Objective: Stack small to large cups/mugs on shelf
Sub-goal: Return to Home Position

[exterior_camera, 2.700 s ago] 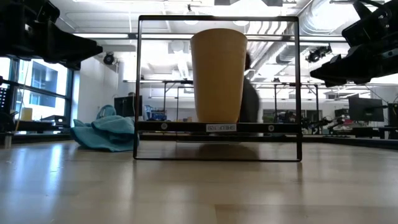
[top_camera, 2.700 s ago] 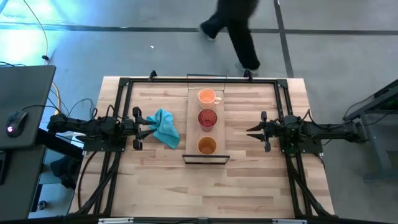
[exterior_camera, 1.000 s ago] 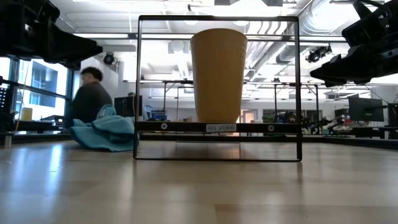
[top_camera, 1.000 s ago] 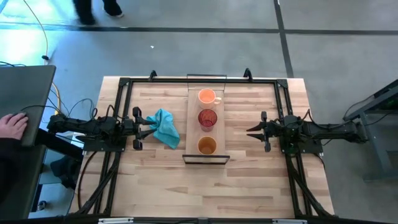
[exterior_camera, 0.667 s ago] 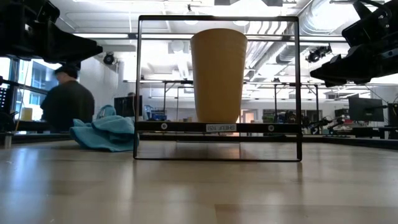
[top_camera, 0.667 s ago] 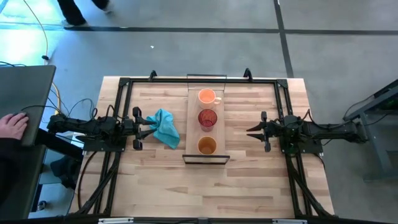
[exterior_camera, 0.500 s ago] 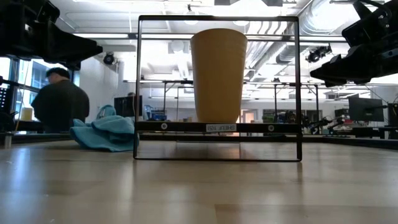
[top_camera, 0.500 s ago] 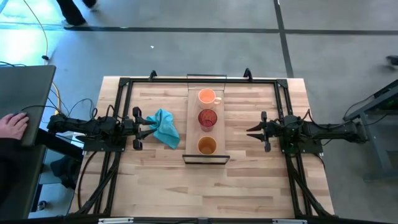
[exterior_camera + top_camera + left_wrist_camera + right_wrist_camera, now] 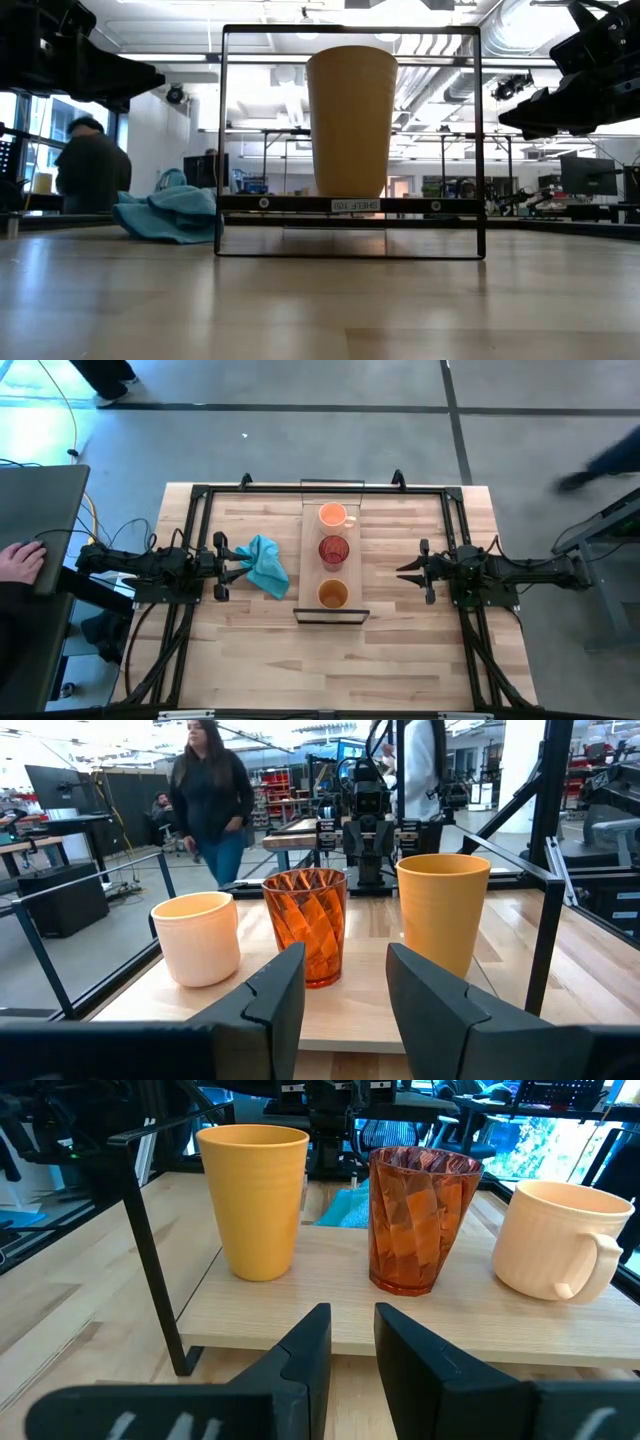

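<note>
High view, centre: pale orange handled mug [image 9: 333, 515], dark red patterned cup [image 9: 333, 550], amber-brown cup [image 9: 333, 594], on narrow light-wood shelf [image 9: 310, 568]. Left gripper [image 9: 222, 565], right gripper [image 9: 420, 570]: flanking, empty, fingers parted. Both arms: holding still, clear of shelf.

Teal cloth [image 9: 266, 565] beside cup-filled shelf [image 9: 311, 575]

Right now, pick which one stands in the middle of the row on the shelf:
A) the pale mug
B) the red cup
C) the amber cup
B: in the high view the red cup stands on the shelf between the mug and the amber cup.
</note>
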You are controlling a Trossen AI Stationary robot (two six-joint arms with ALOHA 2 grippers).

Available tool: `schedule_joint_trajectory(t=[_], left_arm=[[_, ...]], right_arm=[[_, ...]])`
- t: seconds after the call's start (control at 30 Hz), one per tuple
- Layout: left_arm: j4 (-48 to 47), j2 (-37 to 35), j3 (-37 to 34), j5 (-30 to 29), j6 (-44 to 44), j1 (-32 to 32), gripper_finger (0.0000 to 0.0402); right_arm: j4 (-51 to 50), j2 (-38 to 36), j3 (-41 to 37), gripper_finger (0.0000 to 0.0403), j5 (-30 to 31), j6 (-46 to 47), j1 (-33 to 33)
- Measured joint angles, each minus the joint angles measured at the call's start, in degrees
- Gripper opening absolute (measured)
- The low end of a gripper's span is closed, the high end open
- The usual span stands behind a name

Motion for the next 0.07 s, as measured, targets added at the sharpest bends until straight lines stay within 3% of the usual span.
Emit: schedule_joint_trajectory(t=[0.07], left_arm=[[0.0, 0.0, 0.0, 0.0, 0.0, 0.0, 0.0131]], right_arm=[[0.0, 0.0, 0.0, 0.0071, 0.0, 0.0, 0.02]])
